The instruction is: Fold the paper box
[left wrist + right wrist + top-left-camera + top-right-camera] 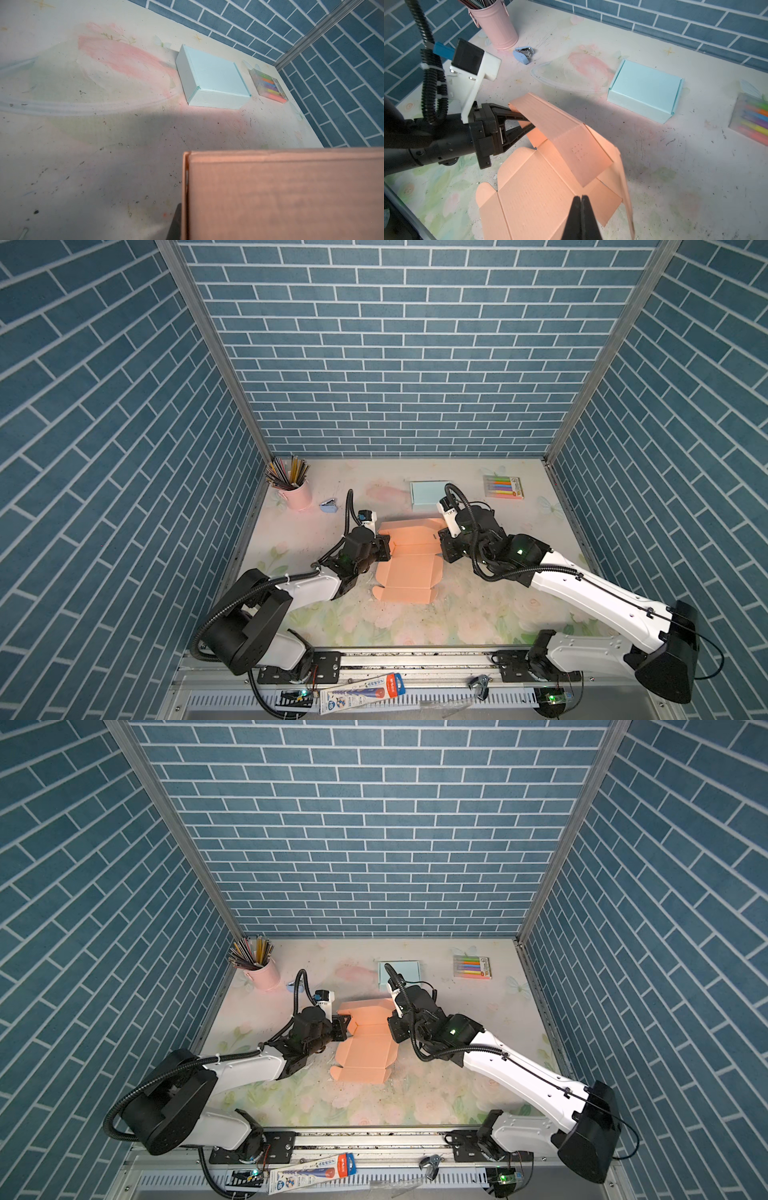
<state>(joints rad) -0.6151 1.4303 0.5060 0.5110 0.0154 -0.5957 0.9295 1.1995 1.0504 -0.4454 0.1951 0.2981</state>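
Note:
The orange paper box (409, 572) lies partly folded in the middle of the table in both top views (365, 1052). Its front panels lie flat, and its back panel (560, 133) is lifted and bent forward over the base. My left gripper (527, 122) is shut on the left end of that lifted panel. In the left wrist view the panel (280, 193) fills the lower corner, and one dark finger (176, 224) shows beside its edge. My right gripper (580, 198) is shut with nothing between its fingers. It hovers over the flat base by the upright right side flap (623, 176).
A pink cup of pencils (297, 493) and a blue stapler (328, 506) stand at the back left. A closed light blue box (430, 493) and a pack of coloured markers (503, 487) lie at the back right. Brick-pattern walls close in three sides.

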